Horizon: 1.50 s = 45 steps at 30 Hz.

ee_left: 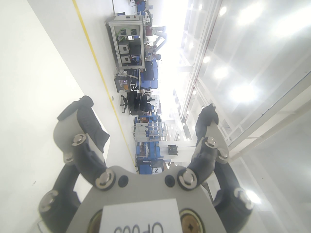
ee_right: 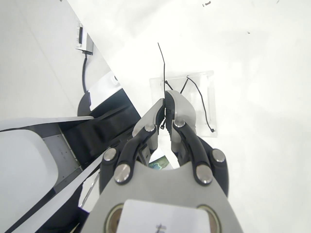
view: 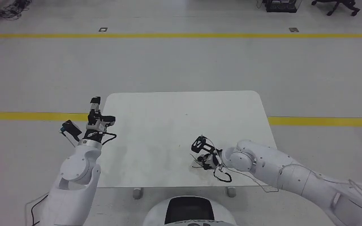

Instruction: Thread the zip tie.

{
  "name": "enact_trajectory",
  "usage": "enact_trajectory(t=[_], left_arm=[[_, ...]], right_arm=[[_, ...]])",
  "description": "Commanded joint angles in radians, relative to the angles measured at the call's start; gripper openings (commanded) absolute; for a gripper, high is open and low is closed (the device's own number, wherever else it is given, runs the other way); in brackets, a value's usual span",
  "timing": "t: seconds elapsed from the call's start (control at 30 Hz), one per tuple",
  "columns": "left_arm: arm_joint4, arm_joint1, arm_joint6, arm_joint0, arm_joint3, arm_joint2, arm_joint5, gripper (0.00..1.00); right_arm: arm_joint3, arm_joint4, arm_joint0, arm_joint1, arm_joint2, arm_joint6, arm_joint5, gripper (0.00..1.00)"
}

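Top view — right tool [view: 198, 157] low

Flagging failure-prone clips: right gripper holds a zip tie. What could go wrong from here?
1. The thin free end of the zip tie sticks out past the shut right gripper; it may flex and miss.
2. The open left gripper sits far off by the table edge, so meeting up may misalign.

You are in a large lab hall: yellow lines [view: 181, 35] cross the pale floor [view: 181, 65] around your white table [view: 169, 118], with an equipment rack [ee_left: 126, 42], office chairs [ee_left: 133, 103], blue benches [ee_left: 150, 70] and ceiling lights [ee_left: 250, 13] beyond.
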Motion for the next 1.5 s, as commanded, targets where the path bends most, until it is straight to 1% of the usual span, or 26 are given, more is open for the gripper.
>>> enact_trajectory(t=[0.0, 0.07, 0.17, 0.27, 0.33, 0.6, 0.7, 0.8, 0.93, 1.07, 1.2, 1.47], left_arm=[[0.000, 0.000, 0.000, 0.000, 0.000, 0.000, 0.000, 1.00], [0.000, 0.000, 0.000, 0.000, 0.000, 0.000, 0.000, 1.00], [0.000, 0.000, 0.000, 0.000, 0.000, 0.000, 0.000, 1.00], [0.000, 0.000, 0.000, 0.000, 0.000, 0.000, 0.000, 1.00], [0.000, 0.000, 0.000, 0.000, 0.000, 0.000, 0.000, 1.00], [0.000, 0.000, 0.000, 0.000, 0.000, 0.000, 0.000, 1.00], [0.000, 0.000, 0.000, 0.000, 0.000, 0.000, 0.000, 1.00], [0.000, 0.000, 0.000, 0.000, 0.000, 0.000, 0.000, 1.00], [0.000, 0.000, 0.000, 0.000, 0.000, 0.000, 0.000, 1.00], [0.000, 0.000, 0.000, 0.000, 0.000, 0.000, 0.000, 1.00], [0.000, 0.000, 0.000, 0.000, 0.000, 0.000, 0.000, 1.00], [0.000, 0.000, 0.000, 0.000, 0.000, 0.000, 0.000, 1.00]], right_arm=[[-0.025, -0.052, -0.009, 0.005, 0.003, 0.004, 0.024, 0.00], [-0.059, -0.109, -0.020, 0.010, 0.006, 0.018, 0.051, 0.00], [-0.103, -0.182, -0.034, 0.018, 0.011, 0.040, 0.075, 0.00], [-0.142, -0.259, -0.049, 0.024, 0.013, 0.062, 0.087, 0.00], [-0.164, -0.299, -0.058, 0.027, 0.014, 0.075, 0.084, 0.00], [-0.207, -0.392, -0.092, 0.030, 0.037, 0.124, 0.085, 0.00], [-0.216, -0.409, -0.103, 0.029, 0.047, 0.134, 0.086, 0.00], [-0.216, -0.409, -0.111, 0.024, 0.058, 0.145, 0.072, 0.00], [-0.189, -0.402, -0.110, -0.001, 0.058, 0.174, 0.052, 0.00], [-0.173, -0.423, -0.105, -0.031, 0.053, 0.206, 0.060, 0.00], [-0.160, -0.446, -0.104, -0.056, 0.050, 0.243, 0.069, 0.00], [-0.115, -0.464, -0.098, -0.110, 0.043, 0.294, 0.064, 0.00]])
